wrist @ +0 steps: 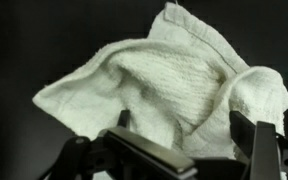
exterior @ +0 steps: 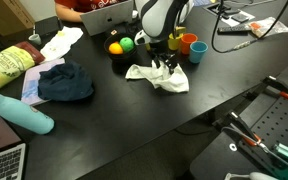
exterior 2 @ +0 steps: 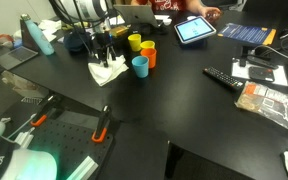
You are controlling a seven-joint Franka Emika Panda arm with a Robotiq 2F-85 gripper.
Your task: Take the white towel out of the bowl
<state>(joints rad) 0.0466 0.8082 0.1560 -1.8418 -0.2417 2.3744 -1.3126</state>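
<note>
Both exterior views look down from afar, sharing the black table (exterior: pixel 134 120); the wrist view closely faces the white towel (wrist: pixel 174 90).

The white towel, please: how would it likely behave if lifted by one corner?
Probably floppy: the white towel lies crumpled in soft folds, so it should drape. Likely light and not slippery, given its looped terry texture. Being limp cloth, it should not roll.

The arm points straight down, its claw (exterior: pixel 163 64) spread wide.
</note>
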